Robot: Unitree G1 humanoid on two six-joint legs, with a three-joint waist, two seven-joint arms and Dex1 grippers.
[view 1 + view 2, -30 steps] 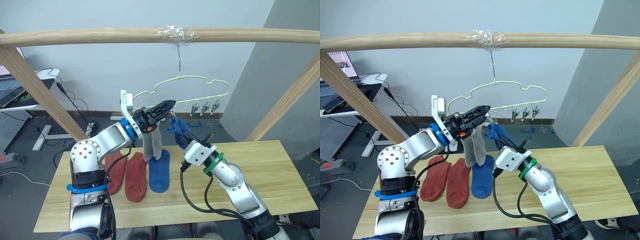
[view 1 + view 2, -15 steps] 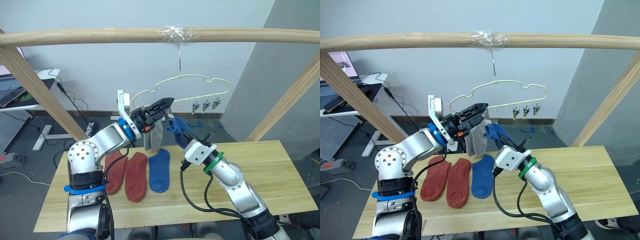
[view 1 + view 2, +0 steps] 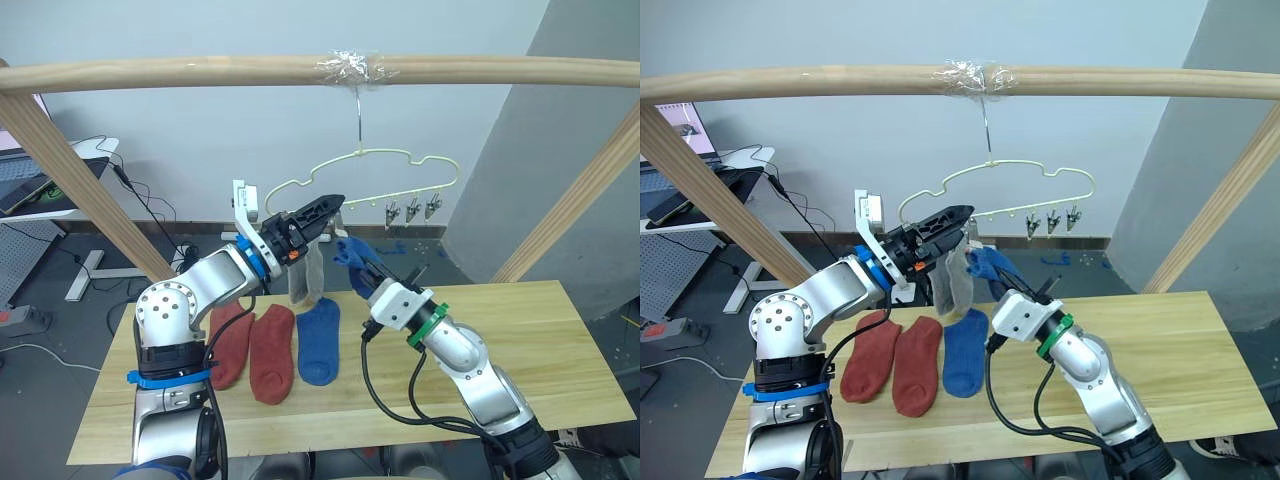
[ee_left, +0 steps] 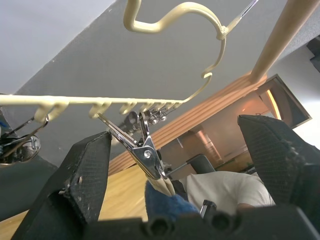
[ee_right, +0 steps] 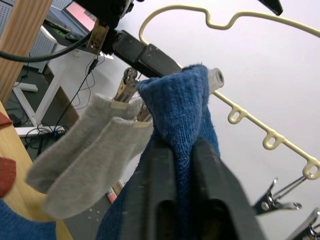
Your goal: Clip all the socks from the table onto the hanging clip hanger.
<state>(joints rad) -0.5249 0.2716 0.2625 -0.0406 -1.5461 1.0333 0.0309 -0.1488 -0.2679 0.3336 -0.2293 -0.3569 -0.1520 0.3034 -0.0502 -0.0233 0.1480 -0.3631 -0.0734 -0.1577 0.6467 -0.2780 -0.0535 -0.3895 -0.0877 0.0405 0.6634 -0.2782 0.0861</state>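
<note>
The pale yellow-green clip hanger (image 3: 400,160) hangs by its hook from the wooden pole. Two light grey socks (image 5: 85,165) dangle from clips at its left end. My left gripper (image 4: 172,132) is open up at the hanger bar, its fingers (image 4: 82,175) wide apart on either side of a metal clip (image 4: 145,155). My right gripper (image 3: 365,262) is shut on a blue sock (image 5: 182,110), holding the sock's top edge right at that clip. On the table (image 3: 500,330) lie two rust-red socks (image 3: 250,348) and another blue sock (image 3: 320,340), side by side.
The thick wooden pole (image 3: 200,72) spans the top, carried by slanted wooden posts (image 3: 80,170) at left and right. Three free clips (image 3: 410,210) hang at the hanger's right end. A desk and cables stand behind the table at the left.
My left gripper has opened wider at the hanger bar. The right arm with the blue sock has hardly moved.
</note>
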